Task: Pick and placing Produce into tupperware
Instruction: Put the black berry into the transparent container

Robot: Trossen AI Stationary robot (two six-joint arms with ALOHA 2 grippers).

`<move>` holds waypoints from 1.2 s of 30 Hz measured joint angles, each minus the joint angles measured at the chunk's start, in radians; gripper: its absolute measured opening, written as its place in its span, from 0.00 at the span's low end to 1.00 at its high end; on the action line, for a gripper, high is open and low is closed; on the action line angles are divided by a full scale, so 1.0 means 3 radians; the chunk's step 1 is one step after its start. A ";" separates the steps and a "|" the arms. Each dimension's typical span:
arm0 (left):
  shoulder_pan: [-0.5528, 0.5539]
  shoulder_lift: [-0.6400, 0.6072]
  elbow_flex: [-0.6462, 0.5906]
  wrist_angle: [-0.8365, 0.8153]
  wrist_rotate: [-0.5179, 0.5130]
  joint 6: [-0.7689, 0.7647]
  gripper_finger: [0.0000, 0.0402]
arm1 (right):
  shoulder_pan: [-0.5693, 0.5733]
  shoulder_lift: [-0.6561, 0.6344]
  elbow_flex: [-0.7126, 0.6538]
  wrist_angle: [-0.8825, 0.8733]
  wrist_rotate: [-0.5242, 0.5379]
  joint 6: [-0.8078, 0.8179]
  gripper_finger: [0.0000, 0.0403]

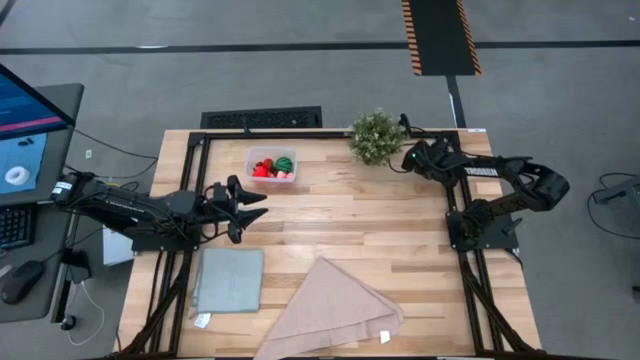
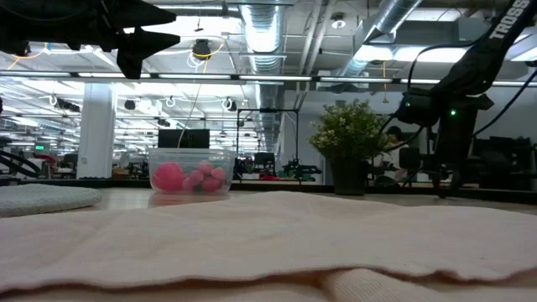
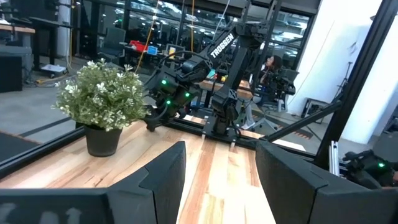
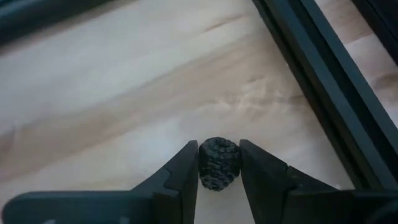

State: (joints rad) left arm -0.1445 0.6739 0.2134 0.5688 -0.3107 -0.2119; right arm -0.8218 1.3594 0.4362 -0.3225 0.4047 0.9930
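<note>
From overhead, your clear rectangular plastic tupperware (image 1: 271,165) holding red and green toy produce (image 1: 273,167) sits far-left on the wooden counter (image 1: 340,215); left gripper (image 1: 252,205) spread nearby. Right wrist: right gripper (image 4: 218,165) pinching a dark bumpy toy berry (image 4: 218,163).

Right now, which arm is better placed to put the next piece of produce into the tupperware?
The right arm. Its gripper is already shut on a dark berry-like piece near the potted plant. The left gripper is open and empty, though nearer the tupperware.
</note>
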 joint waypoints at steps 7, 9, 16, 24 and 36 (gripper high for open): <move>0.0000 0.0000 0.0000 0.0002 0.0000 -0.0004 0.46 | 0.0370 -0.0011 -0.0009 -0.0057 0.0047 -0.0030 0.26; -0.0001 0.0000 0.0000 0.0001 0.0000 -0.0026 0.46 | 0.0493 -0.0010 -0.0010 -0.0056 0.0033 -0.0029 0.27; -0.0001 0.0000 0.0000 0.0000 -0.0028 -0.0038 0.46 | 0.1048 -0.0005 0.0028 0.0004 -0.0064 0.0110 0.30; 0.0000 0.0000 0.0000 -0.0008 -0.0028 -0.0083 0.46 | 0.1579 0.0008 0.0226 -0.0278 -0.0233 0.0373 0.27; 0.0000 0.0000 0.0000 -0.0011 -0.0031 -0.0075 0.46 | 0.2649 0.0008 0.0635 0.0239 -0.0003 0.0402 0.28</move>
State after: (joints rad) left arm -0.1444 0.6739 0.2134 0.5655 -0.3199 -0.2344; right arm -0.0272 1.3617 0.6268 -0.2509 0.4039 1.1135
